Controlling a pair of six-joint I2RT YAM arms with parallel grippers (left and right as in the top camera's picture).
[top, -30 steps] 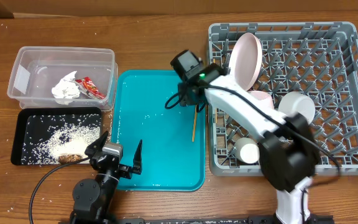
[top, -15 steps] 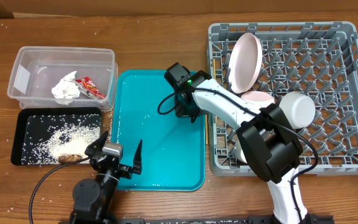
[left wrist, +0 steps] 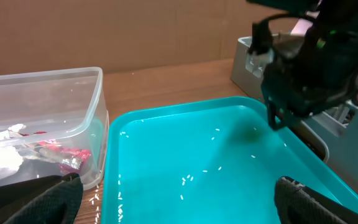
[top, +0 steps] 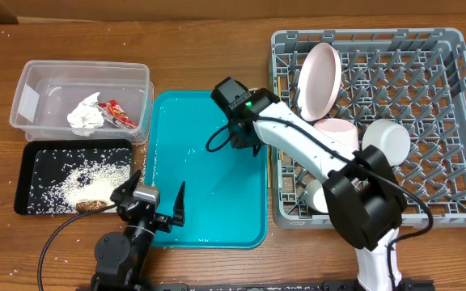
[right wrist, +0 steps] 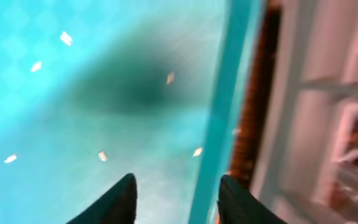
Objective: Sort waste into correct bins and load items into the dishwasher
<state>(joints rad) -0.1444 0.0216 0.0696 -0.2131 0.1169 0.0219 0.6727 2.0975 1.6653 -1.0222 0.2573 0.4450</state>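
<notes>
The wooden desk (top: 201,48) carries everything. The grey dish rack (top: 443,105) stands on it just to the right of the right fingers (right wrist: 122,202), with a narrow strip of desk between.

The right arm (top: 314,149) reaches from its base at the near edge, across the rack's near left corner, and bends to the left. Its wrist points down over the teal tray (top: 192,113), close to the tray's edge on the rack side. The right fingers are partly apart and nothing is between them. Under them there are the tray floor and rim, the gap beside the rack, a shadow and a few grains; this view is blurred.

The clear tub (top: 79,66) and the black tray (top: 75,143) lie well to the left of the right fingers, and the black tray is just left of the left fingers (left wrist: 48,199).

The short left arm (top: 120,255) stands at the near edge and holds its wrist low over the teal tray's near left corner. The left fingers are spread wide and hold nothing.

In the rack, right of the right fingers, the plate (top: 318,77) stands on its edge. The pink bowl (top: 334,129), the white bowl (top: 388,141) and the cup (top: 315,192) are there also.

The napkin (top: 86,115) and the red wrapper (top: 120,113) lie in the tub. The brown scrap (top: 91,206) and the rice (top: 87,178) lie in the black tray.
</notes>
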